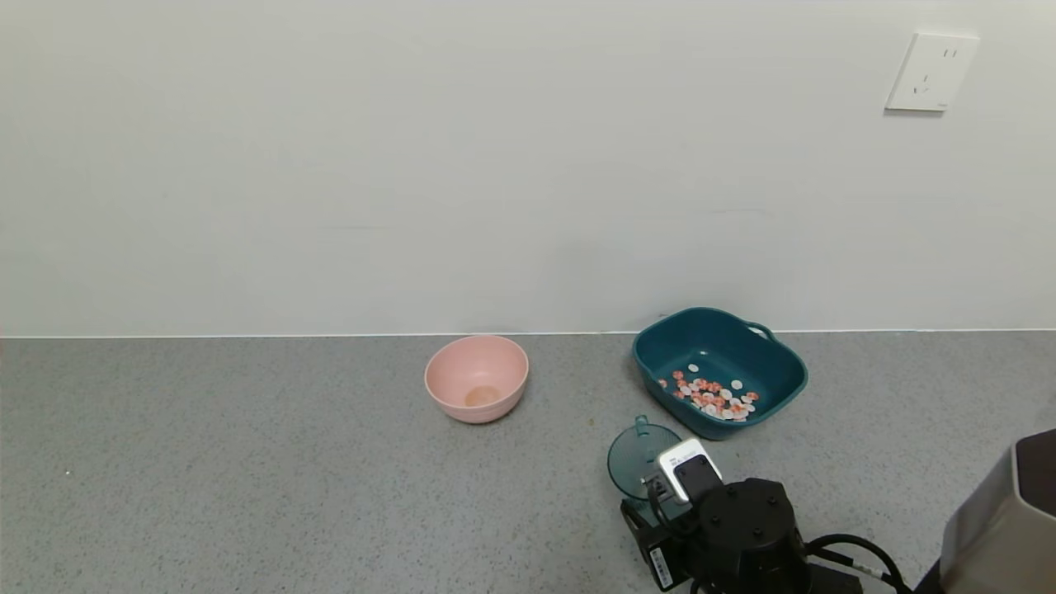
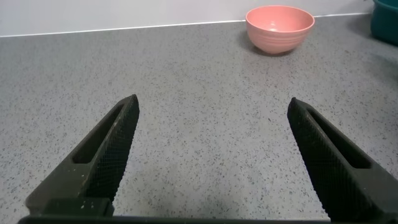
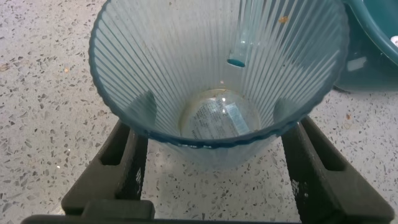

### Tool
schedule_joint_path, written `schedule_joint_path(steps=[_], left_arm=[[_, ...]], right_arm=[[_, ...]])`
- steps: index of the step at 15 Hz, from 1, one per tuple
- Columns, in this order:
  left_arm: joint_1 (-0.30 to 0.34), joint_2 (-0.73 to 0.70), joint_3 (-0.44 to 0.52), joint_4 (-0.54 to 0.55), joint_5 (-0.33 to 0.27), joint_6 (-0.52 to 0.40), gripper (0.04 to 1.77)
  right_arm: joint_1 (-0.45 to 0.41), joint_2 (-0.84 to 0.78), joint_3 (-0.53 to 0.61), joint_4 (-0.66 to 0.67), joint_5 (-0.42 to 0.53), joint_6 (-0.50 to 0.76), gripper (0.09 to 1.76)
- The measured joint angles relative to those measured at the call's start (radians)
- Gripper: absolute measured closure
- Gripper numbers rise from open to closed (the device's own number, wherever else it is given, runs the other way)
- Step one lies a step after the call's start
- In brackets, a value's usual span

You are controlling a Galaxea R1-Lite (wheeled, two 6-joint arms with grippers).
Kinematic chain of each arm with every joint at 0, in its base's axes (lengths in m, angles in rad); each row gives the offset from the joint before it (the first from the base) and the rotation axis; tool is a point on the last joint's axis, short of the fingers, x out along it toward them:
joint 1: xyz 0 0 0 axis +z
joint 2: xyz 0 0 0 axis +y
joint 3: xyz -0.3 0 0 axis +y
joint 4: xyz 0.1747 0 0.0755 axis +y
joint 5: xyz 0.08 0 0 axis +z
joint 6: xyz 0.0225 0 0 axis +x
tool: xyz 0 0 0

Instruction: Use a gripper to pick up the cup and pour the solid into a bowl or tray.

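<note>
The ribbed blue cup (image 1: 631, 460) stands on the grey counter just in front of the dark teal tub (image 1: 775, 394). In the right wrist view the cup (image 3: 205, 74) looks empty, with only a label at its bottom. The orange-red and white solid (image 1: 714, 396) lies in the tub. My right gripper (image 1: 660, 495) has one finger on each side of the cup (image 3: 213, 106) and looks shut on it. My left gripper (image 2: 213, 99) is open and empty over bare counter, out of the head view.
A round pink bowl (image 1: 477, 379) stands left of the tub and shows far off in the left wrist view (image 2: 280, 28). The tub's edge shows in the right wrist view (image 3: 379, 37). A wall runs behind the counter. A grey body part (image 1: 1006, 520) is at the lower right.
</note>
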Motion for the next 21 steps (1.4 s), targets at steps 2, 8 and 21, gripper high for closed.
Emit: schedule_joint_path(steps=[2,8,21], left_arm=[[0.0,0.0,0.0,0.0,0.0,0.0,0.09],[0.0,0.0,0.0,0.0,0.0,0.0,0.09],[0.0,0.0,0.0,0.0,0.0,0.0,0.09]], right_arm=[[0.0,0.0,0.003,-0.003,0.005,-0.002,0.53],[0.006,-0.009,0.008,-0.017,0.014,-0.002,0.31],[0.009,-0.06,0.009,0.034,0.013,-0.007,0.17]])
